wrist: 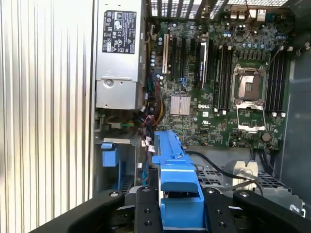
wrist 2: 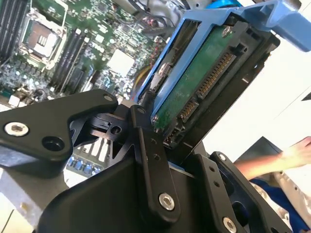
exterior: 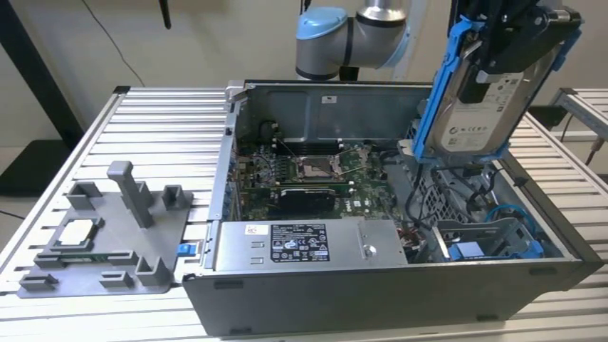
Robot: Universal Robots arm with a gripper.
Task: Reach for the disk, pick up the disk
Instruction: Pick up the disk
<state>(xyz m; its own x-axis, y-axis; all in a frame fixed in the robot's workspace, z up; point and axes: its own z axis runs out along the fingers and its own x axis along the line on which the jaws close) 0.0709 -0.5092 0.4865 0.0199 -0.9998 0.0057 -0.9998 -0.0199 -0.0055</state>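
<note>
Gripper [exterior: 508, 53] clamped on the disk [exterior: 485, 92], held upright and clear above the open case [exterior: 380, 285], over the drive bay [exterior: 494, 239] at its corner on the exterior view's right. Motherboard [wrist: 218, 82] below. Hand [wrist 2: 301, 150] nearby in the second wrist view.

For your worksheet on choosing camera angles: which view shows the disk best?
The exterior view: the disk hangs in the gripper above the open case, label face and blue bracket visible. The second wrist view shows its green circuit-board underside and connector; the first wrist view shows just the bracket's blue edge.
</note>
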